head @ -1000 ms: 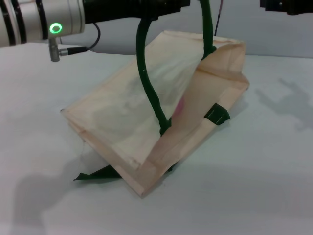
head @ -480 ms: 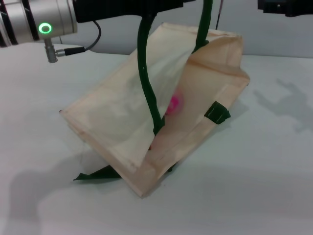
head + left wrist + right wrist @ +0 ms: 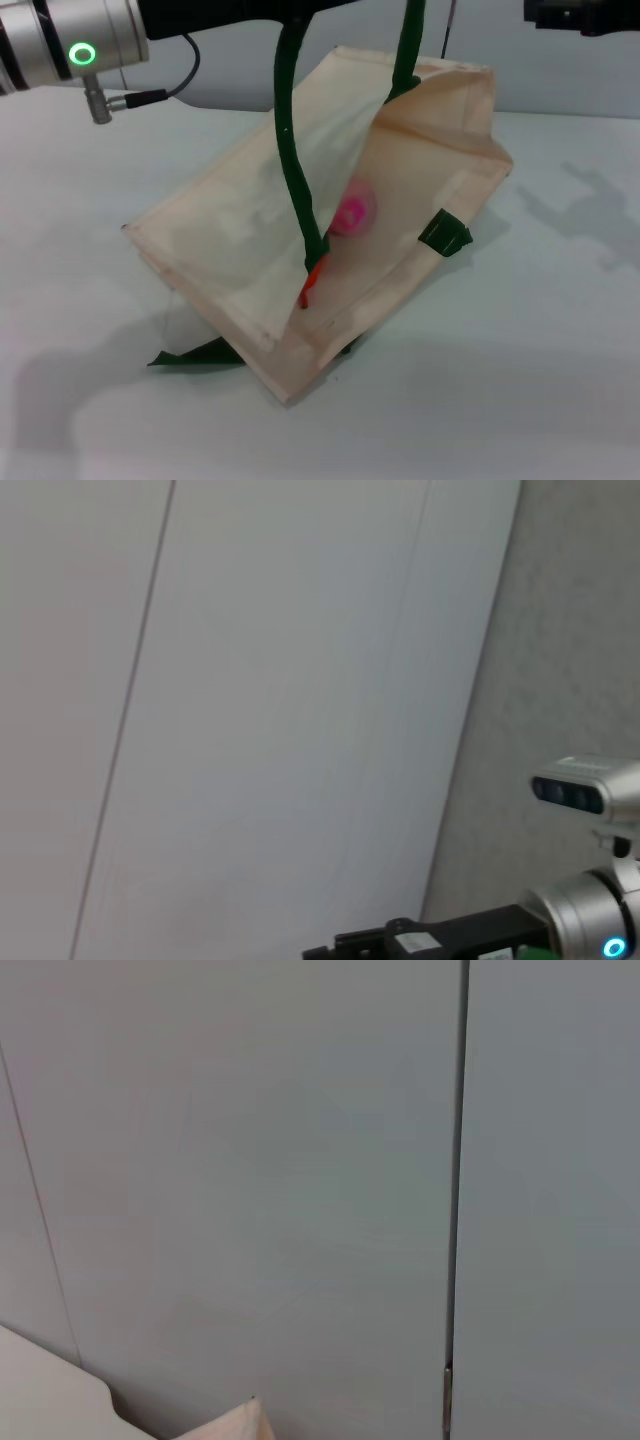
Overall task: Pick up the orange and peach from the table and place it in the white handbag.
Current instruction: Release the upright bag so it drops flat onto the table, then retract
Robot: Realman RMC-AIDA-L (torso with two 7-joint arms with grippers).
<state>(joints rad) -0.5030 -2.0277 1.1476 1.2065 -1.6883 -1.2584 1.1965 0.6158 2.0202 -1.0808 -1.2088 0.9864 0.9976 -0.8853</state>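
Note:
The white handbag lies tilted on the table with its mouth facing right. My left gripper, at the top edge, holds one green handle up taut, which lifts the upper panel and opens the mouth. The peach shows pink inside the bag. A sliver of the orange shows just below it, behind the handle's base. My right gripper hangs at the top right, away from the bag; the left wrist view shows it too.
The bag's second green handle sticks out from under it at the front left. A green side tab is on the bag's right side. The white table surrounds the bag. Both wrist views mostly show grey wall.
My left arm has moved up and slightly left with the handle, so the bag's mouth has opened wider. More of the peach and a sliver of the orange have come into view inside.

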